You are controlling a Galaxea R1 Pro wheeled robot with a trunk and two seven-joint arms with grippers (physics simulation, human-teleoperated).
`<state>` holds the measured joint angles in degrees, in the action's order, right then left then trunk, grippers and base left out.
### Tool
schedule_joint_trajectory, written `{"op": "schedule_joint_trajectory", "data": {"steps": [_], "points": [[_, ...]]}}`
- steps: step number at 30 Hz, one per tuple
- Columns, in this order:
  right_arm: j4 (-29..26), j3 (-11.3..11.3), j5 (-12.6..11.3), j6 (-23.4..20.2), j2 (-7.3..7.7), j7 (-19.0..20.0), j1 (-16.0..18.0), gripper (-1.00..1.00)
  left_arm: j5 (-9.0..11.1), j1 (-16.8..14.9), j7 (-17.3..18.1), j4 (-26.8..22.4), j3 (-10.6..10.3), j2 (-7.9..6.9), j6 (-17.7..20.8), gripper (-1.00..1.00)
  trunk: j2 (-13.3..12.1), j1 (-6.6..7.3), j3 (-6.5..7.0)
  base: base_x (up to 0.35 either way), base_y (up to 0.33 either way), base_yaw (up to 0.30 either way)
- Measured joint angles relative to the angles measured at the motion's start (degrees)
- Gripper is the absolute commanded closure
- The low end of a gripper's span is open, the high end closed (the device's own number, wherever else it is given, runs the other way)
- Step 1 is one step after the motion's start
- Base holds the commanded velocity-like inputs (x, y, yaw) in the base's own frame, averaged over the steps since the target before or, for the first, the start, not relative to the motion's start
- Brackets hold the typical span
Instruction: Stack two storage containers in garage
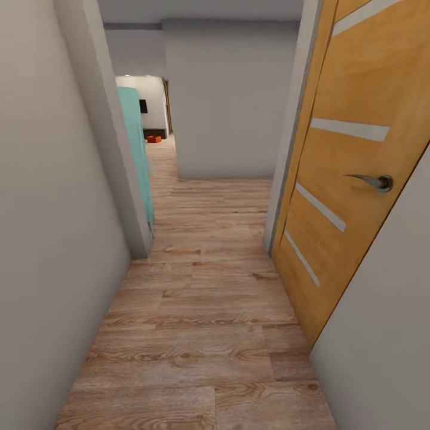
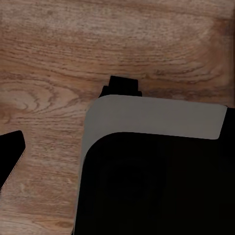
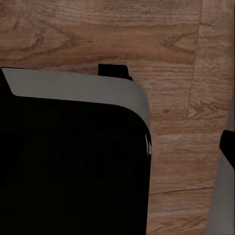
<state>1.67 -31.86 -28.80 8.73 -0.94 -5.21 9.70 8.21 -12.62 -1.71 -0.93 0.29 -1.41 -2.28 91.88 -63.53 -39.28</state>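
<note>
Corridor floor [image 1: 197, 334] of light wood planks runs straight ahead from the robot, hemmed by a pale wall [image 1: 48, 239] on the left and an orange-brown door [image 1: 352, 179] with a metal lever handle [image 1: 373, 181] on the right; at its end a plain wall [image 1: 230, 101] blocks the way, and the passage bends left past a teal shape [image 1: 136, 155], perhaps a sofa's end. Through that left gap, far off on the distant floor, sits a small orange-red patch [image 1: 153, 138], which is probably one or both of the storage containers, though it is too small to separate into two bins or to read any long axis. So the coming move turns on this: the containers lie well ahead and somewhat to the left, deep in the living room, well apart from both arms; the left arm is the nearer side only in the loosest sense, and driving must come before any reach.

Both wrist views look down at wood planks past a dark, grey-edged body of the robot [image 2: 156, 171] [image 3: 73, 161]; a small dark tip pokes above that body in each, and a dark fingertip shows at the outer edge of each, spread wide, so the left gripper and the right gripper are both released; nothing orange shows near either. The living room beyond the gap is largely cut off by the corner wall [image 1: 116, 149]; the garage lies somewhere outside these views.
</note>
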Motion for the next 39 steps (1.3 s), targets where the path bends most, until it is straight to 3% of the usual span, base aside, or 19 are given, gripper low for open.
{"op": "schedule_joint_trajectory", "data": {"steps": [39], "points": [[0.00, 0.00, 0.09, -0.06, 0.11, 0.99, 0.00, -1.00, 0.00, 0.00, 0.00, 0.00, 0.06, -0.02, 0.07, -1.00, 0.00, 0.00, 0.00, 0.322, 0.000, 0.000]]}}
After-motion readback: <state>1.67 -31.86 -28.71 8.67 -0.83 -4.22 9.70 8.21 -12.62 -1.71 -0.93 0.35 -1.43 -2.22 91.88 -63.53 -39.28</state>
